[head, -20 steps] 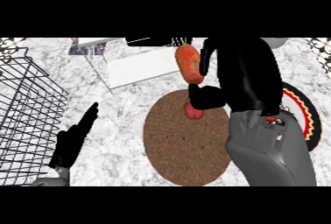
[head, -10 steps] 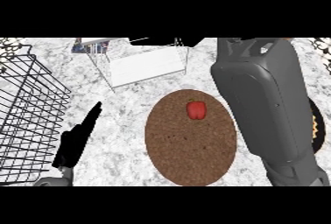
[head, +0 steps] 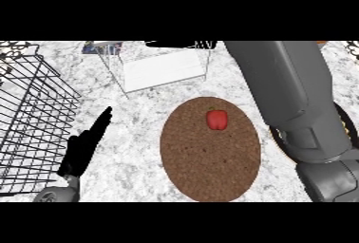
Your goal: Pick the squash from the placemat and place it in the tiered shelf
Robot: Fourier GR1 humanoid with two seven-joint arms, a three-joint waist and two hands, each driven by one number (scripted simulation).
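The red bell pepper lies alone on the upper part of my brown oval mat (head: 210, 152), nothing touching it, with bare mat all round and most of the free mat below it. The mat's lower tip runs out at the view's bottom edge. My right forearm (head: 294, 109) crosses the right side from the top edge down to the lower right corner, passing just beside the mat's right rim and covering most of a dark round plate (head: 344, 124) there; my right hand is out of view. The wire shelf (head: 32, 118) fills the left edge, well apart from the mat, with a strip of bare marble desk (head: 133, 142) between them. My left hand (head: 85, 147) rests in that strip near the shelf, fingers straight and pointing up, holding nothing. Above the mat stands a clear-walled box (head: 165, 69) with a white floor, close to the top edge.
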